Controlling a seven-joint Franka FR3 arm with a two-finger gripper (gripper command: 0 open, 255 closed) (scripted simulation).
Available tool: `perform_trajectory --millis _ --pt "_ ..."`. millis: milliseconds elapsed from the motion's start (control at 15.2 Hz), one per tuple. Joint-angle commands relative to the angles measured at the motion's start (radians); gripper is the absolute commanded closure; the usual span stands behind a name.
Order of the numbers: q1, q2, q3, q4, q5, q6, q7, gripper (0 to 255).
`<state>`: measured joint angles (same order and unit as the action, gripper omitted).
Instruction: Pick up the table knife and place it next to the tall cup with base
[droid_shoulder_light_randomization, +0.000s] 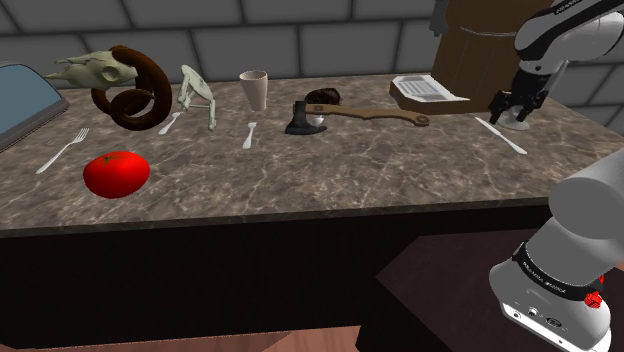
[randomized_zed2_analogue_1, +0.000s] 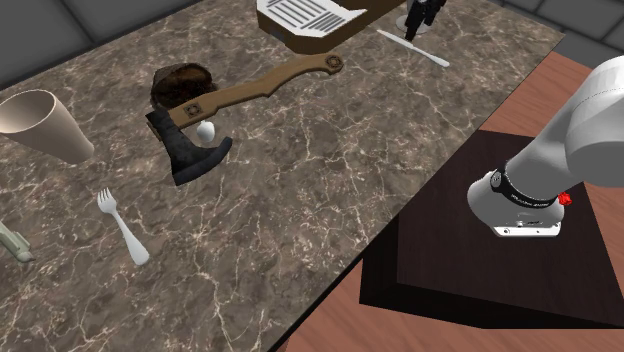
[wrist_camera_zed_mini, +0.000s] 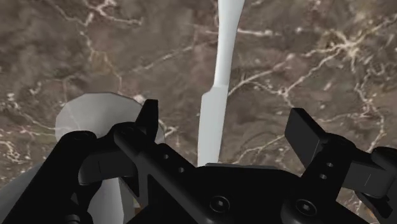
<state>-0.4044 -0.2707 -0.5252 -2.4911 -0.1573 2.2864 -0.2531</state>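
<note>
The gripper (wrist_camera_zed_mini: 226, 119) hangs open above the knife (wrist_camera_zed_mini: 222, 51), which lies between its fingers, untouched. A white cup (wrist_camera_zed_mini: 95, 121) stands just beside it.

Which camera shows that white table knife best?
The wrist view: the knife lies close below the open gripper. The shoulder view shows it as a thin sliver; the second exterior view, small near the top edge.

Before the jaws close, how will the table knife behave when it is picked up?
The table knife looks thin and rigid, so it probably stays straight and weighs little. It lies flat on the marbled counter, so getting under it may be hard. Its smooth, long shape may pivot if pinched off-centre.
</note>
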Motion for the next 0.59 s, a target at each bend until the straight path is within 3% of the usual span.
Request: perform_trajectory --millis 0,528 --pt "-0.006 -0.034 0.011 0.027 -0.010 -0.107 0.010 0" --pt "-0.008 -0.049 0.017 0.043 -0.013 -0.137 0.013 0"
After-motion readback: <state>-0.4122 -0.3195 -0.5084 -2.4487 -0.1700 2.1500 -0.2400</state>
